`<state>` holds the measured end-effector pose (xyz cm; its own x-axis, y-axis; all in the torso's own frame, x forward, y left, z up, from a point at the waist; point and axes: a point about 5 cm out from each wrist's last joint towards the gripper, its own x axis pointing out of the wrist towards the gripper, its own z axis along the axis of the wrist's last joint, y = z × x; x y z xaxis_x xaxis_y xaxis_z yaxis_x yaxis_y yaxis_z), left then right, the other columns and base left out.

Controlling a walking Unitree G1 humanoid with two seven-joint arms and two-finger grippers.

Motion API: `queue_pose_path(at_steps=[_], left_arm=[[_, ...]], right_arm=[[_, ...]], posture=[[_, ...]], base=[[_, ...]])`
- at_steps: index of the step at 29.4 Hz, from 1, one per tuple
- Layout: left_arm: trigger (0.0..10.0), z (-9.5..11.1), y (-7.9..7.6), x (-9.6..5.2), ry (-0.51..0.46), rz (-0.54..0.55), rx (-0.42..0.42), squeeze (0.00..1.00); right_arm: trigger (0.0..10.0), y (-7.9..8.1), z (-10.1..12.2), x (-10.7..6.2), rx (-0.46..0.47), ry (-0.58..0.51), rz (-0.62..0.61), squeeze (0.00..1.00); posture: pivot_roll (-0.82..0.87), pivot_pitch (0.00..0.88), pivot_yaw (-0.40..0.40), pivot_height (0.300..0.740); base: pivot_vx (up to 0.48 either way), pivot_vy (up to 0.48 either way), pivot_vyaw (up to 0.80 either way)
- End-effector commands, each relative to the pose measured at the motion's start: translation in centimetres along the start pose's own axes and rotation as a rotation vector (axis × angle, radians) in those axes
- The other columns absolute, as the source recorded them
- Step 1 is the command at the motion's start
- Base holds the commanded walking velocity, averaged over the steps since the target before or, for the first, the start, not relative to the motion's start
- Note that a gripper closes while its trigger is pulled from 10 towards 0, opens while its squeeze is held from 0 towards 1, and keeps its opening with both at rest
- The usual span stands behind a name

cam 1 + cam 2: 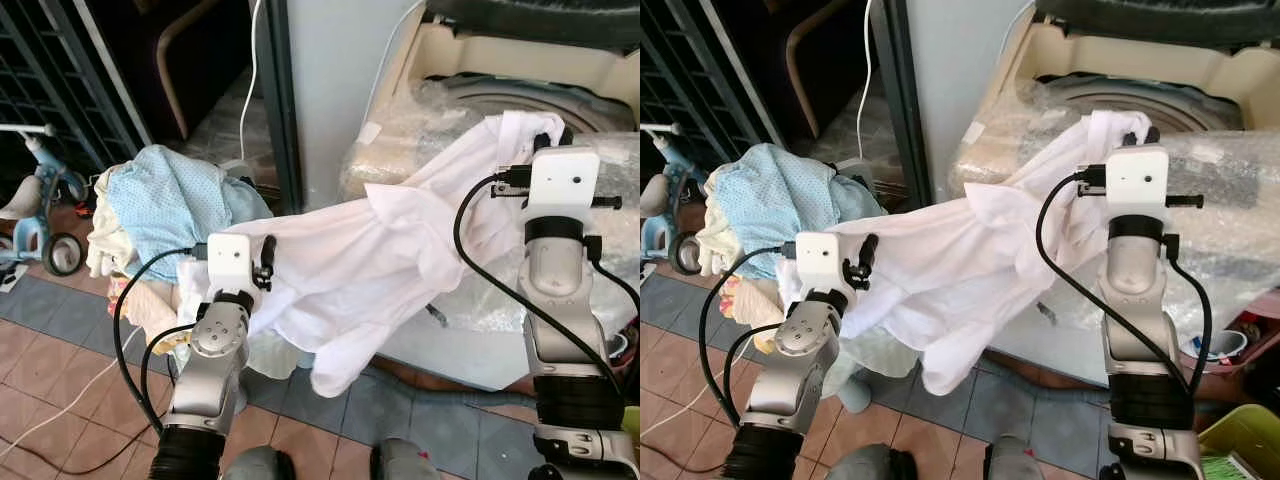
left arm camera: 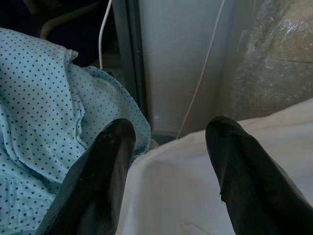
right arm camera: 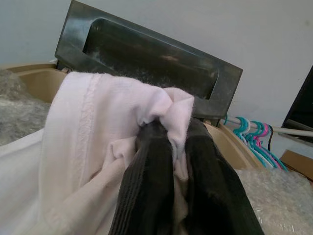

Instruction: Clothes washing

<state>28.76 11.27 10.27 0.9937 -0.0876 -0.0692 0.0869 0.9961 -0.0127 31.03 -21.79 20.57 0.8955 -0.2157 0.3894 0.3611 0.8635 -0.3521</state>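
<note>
Left eye view: the right gripper [image 1: 553, 135], arm raised and stretched forward, pinches the upper end of a white shirt [image 1: 350, 270] at the edge of the washing machine [image 1: 500, 60], while the rest of the cloth sags back across to the left gripper [image 1: 262, 262], held low beside the pile of laundry [image 1: 160, 210]. To do this step well, I judge the right arm should lift the bunched end over the rim and let the trailing cloth follow into the tub, so nothing drapes outside. Left wrist view: the left fingers [image 2: 98, 176] stand wide apart, the shirt lying between them unclamped, a blue dotted garment [image 2: 39, 112] beyond. Right wrist view: the right fingers [image 3: 146, 186] are closed tight on a fold of the shirt, with the machine's raised lid [image 3: 146, 54] just ahead
</note>
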Motion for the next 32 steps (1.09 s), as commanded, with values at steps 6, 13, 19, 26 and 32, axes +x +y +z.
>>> queue_pose_path(at_steps=[6,13,19,26,32], left_arm=[[10.0,0.2,1.2,-0.4,-0.029,0.026,-0.007,0.0],[10.0,-0.3,1.6,-0.5,0.002,0.029,-0.008,0.0],[10.0,-0.7,1.9,-0.6,0.028,0.036,-0.009,0.0],[10.0,-0.7,1.8,-0.7,0.028,0.03,-0.01,0.0],[10.0,-0.8,1.7,-0.7,0.037,0.021,-0.012,0.0]], right_arm=[[10.0,1.9,1.6,0.2,0.036,-0.09,0.113,0.0],[10.0,1.5,2.4,2.2,0.039,-0.134,0.145,0.0],[10.0,-0.6,4.2,6.0,0.017,-0.19,0.116,0.0],[10.0,-2.9,7.2,10.5,0.01,-0.23,0.086,0.0],[10.0,-1.8,8.8,12.1,-0.002,-0.245,0.146,0.0]], posture=[[-0.09,0.073,0.044,0.74],[-0.09,0.076,0.047,0.74],[-0.08,0.076,0.045,0.74],[-0.08,0.074,0.046,0.74],[-0.08,0.074,0.045,0.74]], base=[[0.04,0.0,0.0],[0.281,0.0,0.0],[0.304,0.0,0.0],[0.344,0.0,0.0],[0.336,0.0,0.0]])
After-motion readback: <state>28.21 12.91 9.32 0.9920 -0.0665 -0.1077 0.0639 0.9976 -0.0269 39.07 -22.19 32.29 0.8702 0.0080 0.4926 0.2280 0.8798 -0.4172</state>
